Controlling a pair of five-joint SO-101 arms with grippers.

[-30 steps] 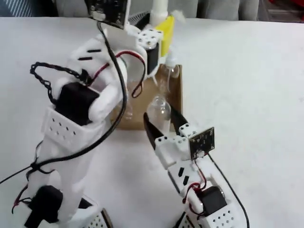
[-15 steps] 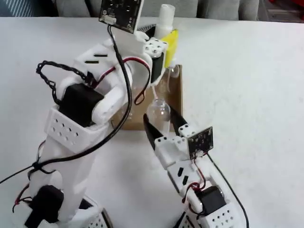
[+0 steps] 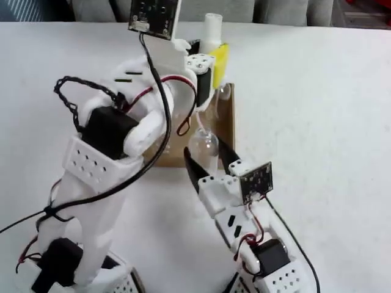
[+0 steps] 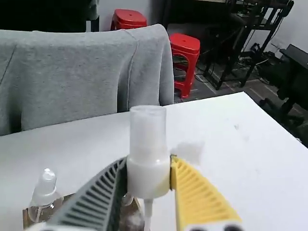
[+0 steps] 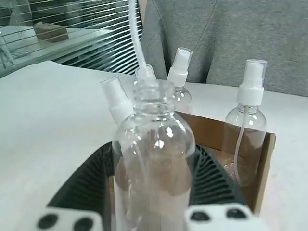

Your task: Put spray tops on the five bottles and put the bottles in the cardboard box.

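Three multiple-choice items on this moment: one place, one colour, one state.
1. Where is the white spray top with the clear cap? A. on the table B. in the left gripper C. in the cardboard box
2. The left gripper's fingers are: A. both black B. both white C. one grey, one yellow
3. The neck of the clear plastic bottle in the right gripper is: A. open B. capped C. taped
Answers: 1 B, the fingers clamp its collar. 2 C, the left wrist view shows both. 3 A, no top sits on it.
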